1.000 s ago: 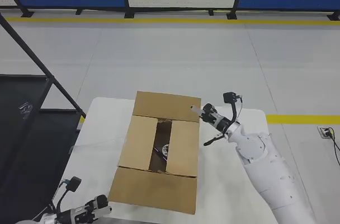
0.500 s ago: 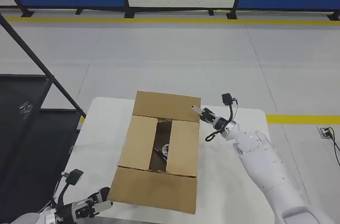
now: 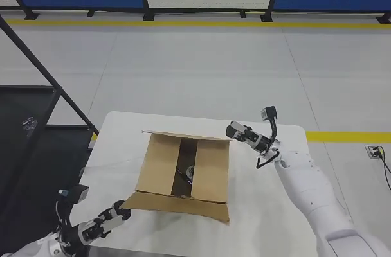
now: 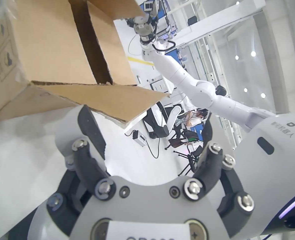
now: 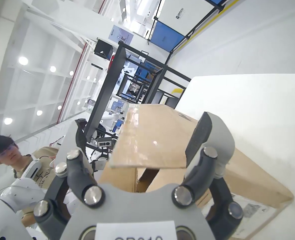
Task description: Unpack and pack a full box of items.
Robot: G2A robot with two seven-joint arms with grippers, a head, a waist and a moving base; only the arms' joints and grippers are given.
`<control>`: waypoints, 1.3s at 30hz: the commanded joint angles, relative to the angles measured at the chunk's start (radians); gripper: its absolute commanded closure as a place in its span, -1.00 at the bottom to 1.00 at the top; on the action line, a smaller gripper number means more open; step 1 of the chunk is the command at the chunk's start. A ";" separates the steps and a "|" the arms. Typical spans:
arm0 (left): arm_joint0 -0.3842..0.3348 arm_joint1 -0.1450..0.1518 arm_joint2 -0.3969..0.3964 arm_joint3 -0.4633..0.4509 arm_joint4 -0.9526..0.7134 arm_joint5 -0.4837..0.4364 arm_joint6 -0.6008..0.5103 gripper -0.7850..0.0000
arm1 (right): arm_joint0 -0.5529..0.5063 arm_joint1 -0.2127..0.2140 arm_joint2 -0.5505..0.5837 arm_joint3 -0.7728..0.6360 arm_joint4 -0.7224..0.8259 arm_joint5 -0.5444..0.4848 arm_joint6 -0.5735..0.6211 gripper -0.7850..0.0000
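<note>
Your left arm [image 3: 86, 230] lies low at the near left, with the forearm angled toward the far right. Your left gripper [image 3: 118, 211] has its fingers spread wide. Your right arm [image 3: 308, 189] extends from the near right with the wrist turned leftward, and your right gripper [image 3: 236, 130] is likewise spread wide.

White table [image 3: 250, 209] with rounded corners, carrying a single cardboard box [image 3: 211, 170] that stands on its base with its top flaps partly raised; bare tabletop lies on both sides of the box and beyond its far end
</note>
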 commanded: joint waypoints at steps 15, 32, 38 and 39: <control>-0.111 -0.020 0.154 -0.037 0.234 0.134 0.356 -1.00 | -0.093 0.080 -0.050 -0.304 0.060 0.136 0.131 -1.00; -0.272 -0.042 0.342 0.058 0.535 0.264 0.566 -1.00 | -0.131 0.103 -0.102 -0.406 0.132 0.292 0.288 -1.00; -0.288 -0.046 0.362 0.068 0.549 0.264 0.584 -1.00 | -0.141 0.102 -0.130 -0.422 0.144 0.317 0.312 -1.00; -0.289 -0.046 0.364 0.070 0.549 0.265 0.588 -1.00 | -0.141 0.101 -0.136 -0.421 0.142 0.320 0.315 -1.00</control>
